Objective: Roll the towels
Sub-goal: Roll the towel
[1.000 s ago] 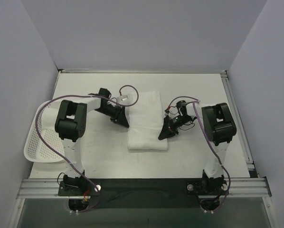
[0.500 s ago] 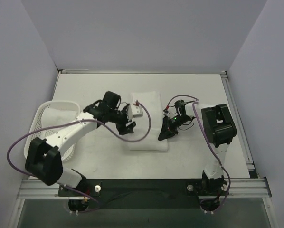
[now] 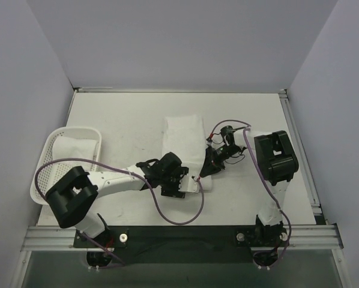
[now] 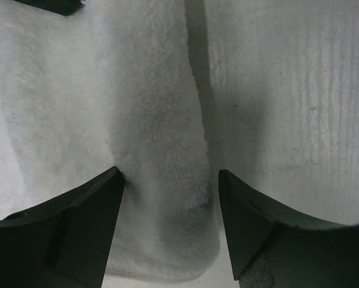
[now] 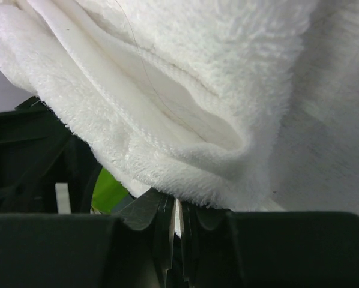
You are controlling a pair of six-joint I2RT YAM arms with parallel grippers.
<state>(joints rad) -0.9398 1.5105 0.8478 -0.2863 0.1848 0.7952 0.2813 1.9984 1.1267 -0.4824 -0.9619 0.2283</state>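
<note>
Now that our L jaws have swung round to the near end of the towel (image 3: 182, 135) and opened wide astride its corner, we're set to start rolling. R jaws, closed, pinch its right edge. The rest lies flat mid-counter (image 3: 119, 120) beyond.

towel (image 3: 182, 135): wht terry cloth, fluffy, matt; table (image 3: 119, 120): smooth matt wht, faint scuffs; basket (image 3: 42, 174): perforated wht plastic; left gripper fingers (image 4: 65, 240): matt blk plastic; front rail (image 3: 317, 235): bare metal
</note>
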